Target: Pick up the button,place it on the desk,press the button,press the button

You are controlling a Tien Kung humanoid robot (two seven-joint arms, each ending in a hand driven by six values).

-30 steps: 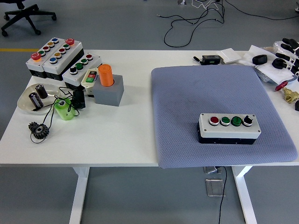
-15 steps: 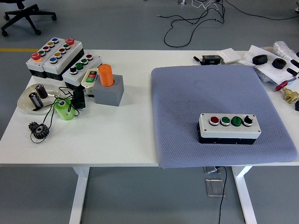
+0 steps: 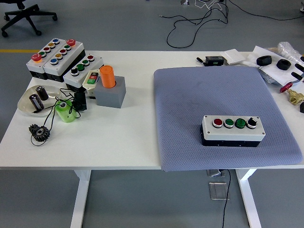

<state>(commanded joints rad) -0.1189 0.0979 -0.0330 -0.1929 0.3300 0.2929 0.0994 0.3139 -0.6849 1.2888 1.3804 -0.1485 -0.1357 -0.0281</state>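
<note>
A white four-control button box (image 3: 232, 130) with a black base sits on the grey mat (image 3: 190, 95), near its front right. Its top carries a red button (image 3: 218, 122), two green buttons (image 3: 229, 123) and a black knob (image 3: 251, 122) in a row. Only the black fingertips of one robot hand show at the right edge of the head view. Nothing touches the box.
Several other button boxes (image 3: 56, 58) stand at the far left. Next to them are an orange cylinder (image 3: 108, 76) on a grey block, a bowl (image 3: 28, 105), a green part (image 3: 65, 111) and a black gear (image 3: 39, 131). Small parts and papers (image 3: 280, 64) crowd the far right corner.
A black hand that showed at the far right edge one second ago has drawn back almost out of the picture. The button box has not moved.
</note>
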